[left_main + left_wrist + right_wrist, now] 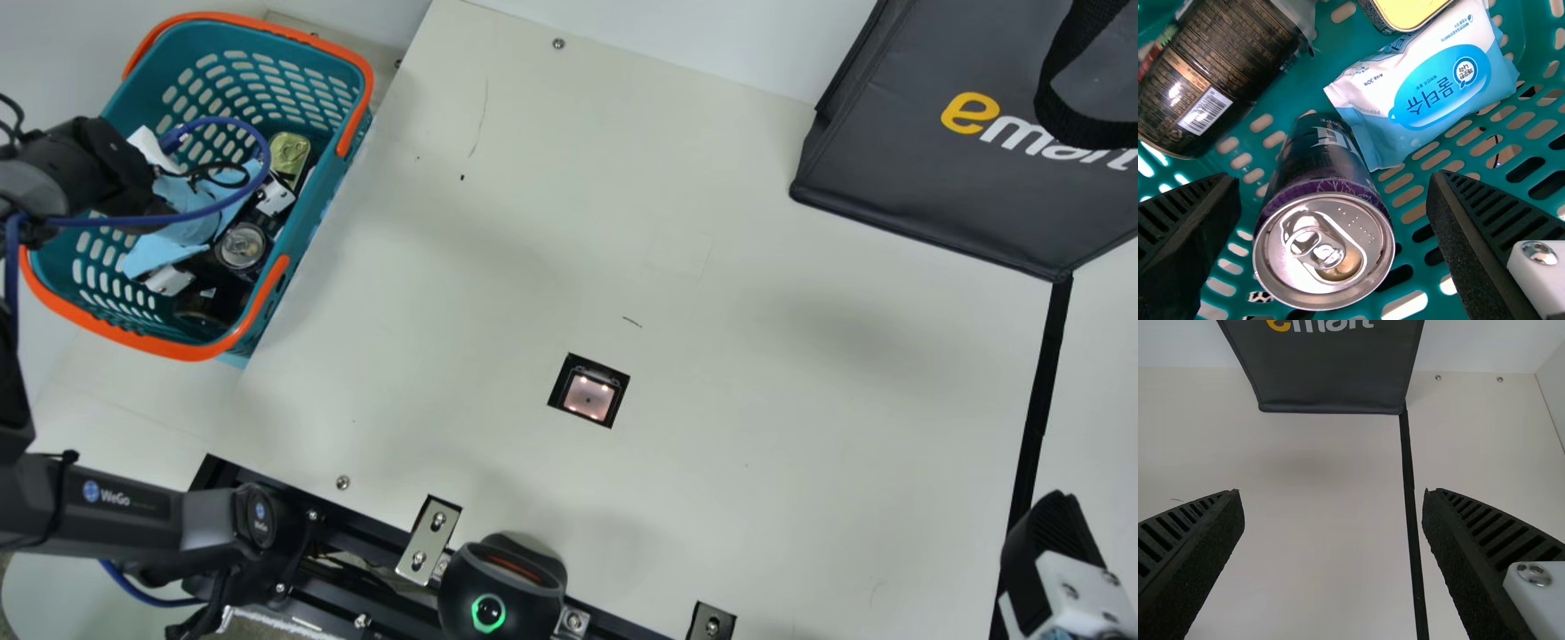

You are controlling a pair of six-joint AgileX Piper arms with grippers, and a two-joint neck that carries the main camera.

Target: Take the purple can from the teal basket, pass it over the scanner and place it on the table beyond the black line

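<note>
My left gripper (pixel 191 227) is down in the teal basket (pixel 313 233), its fingertips hidden in the main view. The left wrist view shows the purple can (pixel 1323 250) with its silver top facing the camera, lying between the fingers of my left gripper (pixel 1335 223). The fingers stand open, with a gap on each side of the can. My right gripper (pixel 1053 551) is by the near end of the black line (pixel 1040 400); in the right wrist view the right gripper (pixel 1333 540) is open and empty. The scanner (pixel 589 396) is set in the table, lit.
Beside the purple can lie a black can (pixel 1218 73), a wet-tissue pack (pixel 1438 87) and a yellow-topped tin (pixel 1408 12). A dark bag (pixel 925 160) stands at the table's far right. A round black device (pixel 502 587) sits at the near edge.
</note>
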